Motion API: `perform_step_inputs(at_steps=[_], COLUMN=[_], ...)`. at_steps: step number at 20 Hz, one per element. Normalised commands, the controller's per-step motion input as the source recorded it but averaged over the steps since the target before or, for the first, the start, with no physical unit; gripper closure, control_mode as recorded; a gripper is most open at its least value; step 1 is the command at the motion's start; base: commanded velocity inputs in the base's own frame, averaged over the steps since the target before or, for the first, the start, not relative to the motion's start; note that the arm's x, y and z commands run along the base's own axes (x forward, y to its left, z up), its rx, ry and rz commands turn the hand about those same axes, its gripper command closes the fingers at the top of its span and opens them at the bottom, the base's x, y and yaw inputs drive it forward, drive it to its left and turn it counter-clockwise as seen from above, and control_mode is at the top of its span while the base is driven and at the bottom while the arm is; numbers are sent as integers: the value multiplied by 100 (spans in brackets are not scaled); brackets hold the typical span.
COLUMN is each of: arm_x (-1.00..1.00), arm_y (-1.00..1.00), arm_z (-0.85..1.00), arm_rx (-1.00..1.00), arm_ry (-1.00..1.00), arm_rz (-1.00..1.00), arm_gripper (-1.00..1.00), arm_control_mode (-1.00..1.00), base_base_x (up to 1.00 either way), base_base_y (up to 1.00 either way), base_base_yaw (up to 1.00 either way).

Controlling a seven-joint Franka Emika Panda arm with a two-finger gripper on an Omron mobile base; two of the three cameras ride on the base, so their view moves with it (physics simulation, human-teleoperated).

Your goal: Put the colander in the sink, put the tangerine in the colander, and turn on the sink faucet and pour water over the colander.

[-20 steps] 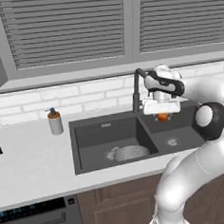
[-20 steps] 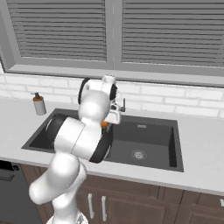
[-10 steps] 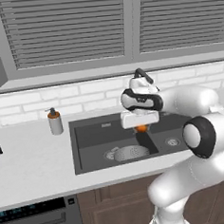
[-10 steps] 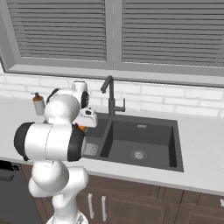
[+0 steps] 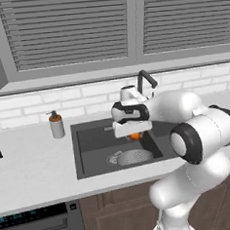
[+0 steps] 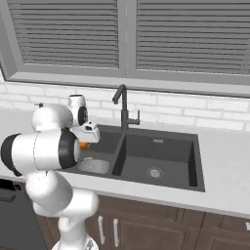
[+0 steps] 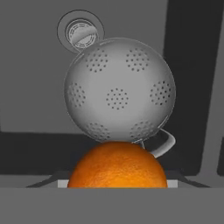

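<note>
We see the tangerine [image 7: 117, 165] gripped in the closed gripper [image 5: 133, 133], held above the sink's [image 5: 87, 137] left basin. The colander [image 7: 119, 95] sits below on the basin floor, beside the drain [image 7: 80, 33].

Illumination is even and diffuse in all views, with no visible source. Shadows are faint. The sink [image 5: 90, 153] interior renders dark at centre frame. The tangerine [image 7: 117, 165] is bright and saturated at lower centre of the hand view. Rendering is soft, low in detail; no glare or edge distortion.
</note>
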Motion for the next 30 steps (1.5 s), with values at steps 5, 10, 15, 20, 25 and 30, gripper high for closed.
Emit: perform_step_inputs(at_steps=[5,10,15,20,25,30], arm_x=[10,11,21,40,51,0], arm_y=[0,0,0,-12,-26,-2], arm_z=[-60,-61,-63,-67,-48,-3], arm_rx=[-5,-6,-10,-13,-9,0], arm_ry=[3,1,0,0,-3,-1], arm_rz=[0,0,0,0,0,0], arm_gripper=[100,100,100,100,-100,-100], arm_control_mode=[-100,-100,-100,-100,-100,-100], base_base_x=[0,0,0,0,0,0], base_base_y=[0,0,0,0,0,0], base_base_yaw=[0,0,0,0,0,0])
